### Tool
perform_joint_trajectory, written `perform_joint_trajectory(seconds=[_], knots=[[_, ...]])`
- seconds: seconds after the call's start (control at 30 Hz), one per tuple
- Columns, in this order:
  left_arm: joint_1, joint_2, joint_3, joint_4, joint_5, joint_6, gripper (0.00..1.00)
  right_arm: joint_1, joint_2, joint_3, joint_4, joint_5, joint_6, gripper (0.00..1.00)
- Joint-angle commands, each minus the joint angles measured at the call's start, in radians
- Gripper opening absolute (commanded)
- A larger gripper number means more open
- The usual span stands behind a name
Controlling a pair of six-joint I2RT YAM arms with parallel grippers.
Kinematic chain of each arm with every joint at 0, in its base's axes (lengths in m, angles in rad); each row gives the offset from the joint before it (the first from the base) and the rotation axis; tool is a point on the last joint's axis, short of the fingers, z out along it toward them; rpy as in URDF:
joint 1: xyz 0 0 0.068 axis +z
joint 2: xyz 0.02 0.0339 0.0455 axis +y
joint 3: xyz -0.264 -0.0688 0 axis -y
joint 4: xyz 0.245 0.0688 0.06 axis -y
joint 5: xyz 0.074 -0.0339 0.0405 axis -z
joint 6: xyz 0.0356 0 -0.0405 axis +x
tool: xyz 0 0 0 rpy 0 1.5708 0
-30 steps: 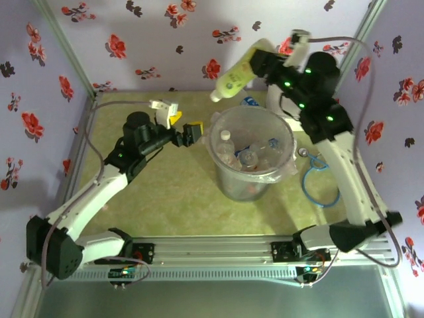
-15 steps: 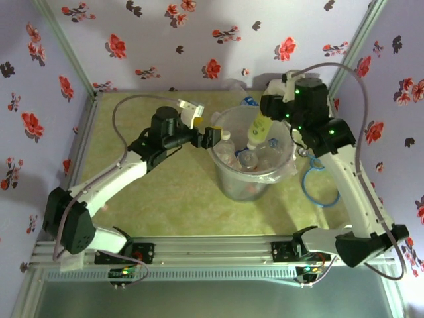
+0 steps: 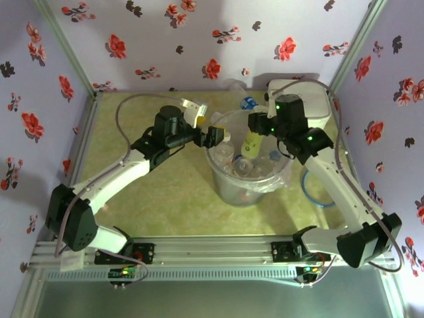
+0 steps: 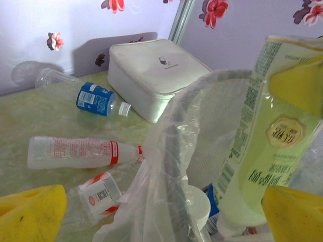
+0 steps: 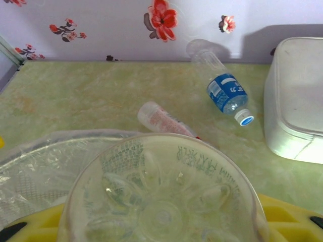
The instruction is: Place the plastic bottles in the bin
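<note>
Right gripper (image 3: 260, 124) pinches a yellowish plastic bottle (image 3: 251, 141), probably light and dentable, by its base over the round translucent grey bin (image 3: 232, 189); left gripper (image 3: 212, 136), 9 o'clock, gapes empty.

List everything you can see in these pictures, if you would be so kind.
bin: one, translucent grey with clear bag, mid-table, several bottles inside
yellowish bottle: one, cap down in the bin's mouth
blue-labelled bottle: one, clear, lying behind the bin
red-labelled bottles: two, clear, lying behind the bin
box: one, white, far right corner
stethoscope: one, blue, right of the bin
left end effector: open, at the bin's left rim
right end effector: shut on the yellowish bottle
</note>
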Motion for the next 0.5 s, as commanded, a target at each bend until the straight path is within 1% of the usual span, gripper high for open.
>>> perform_joint_trajectory(seconds=[0.0, 0.17, 0.27, 0.3, 0.37, 0.43, 0.47], knots=[[-0.008, 0.027, 0.009, -0.030, -0.018, 0.020, 1.00, 0.056, 0.039, -0.081, -0.119, -0.060, 0.026, 0.36], [-0.008, 0.029, 0.009, -0.034, -0.019, 0.027, 1.00, 0.083, 0.033, -0.156, -0.082, -0.087, -0.036, 0.36], [-0.008, 0.029, 0.009, -0.042, -0.027, 0.036, 1.00, 0.083, -0.011, -0.185, -0.059, -0.144, -0.034, 0.36], [-0.008, 0.028, 0.011, -0.046, -0.027, 0.039, 1.00, 0.082, -0.024, -0.185, -0.060, -0.165, -0.032, 0.38], [-0.009, 0.033, 0.014, -0.050, -0.026, 0.044, 1.00, 0.075, -0.052, -0.164, -0.085, -0.213, -0.036, 0.48], [-0.008, 0.037, 0.018, -0.051, -0.027, 0.047, 1.00, 0.067, -0.071, -0.114, -0.137, -0.221, -0.048, 0.69], [-0.009, 0.040, 0.020, -0.050, -0.028, 0.049, 1.00, 0.065, -0.080, -0.093, -0.154, -0.213, -0.057, 0.76]])
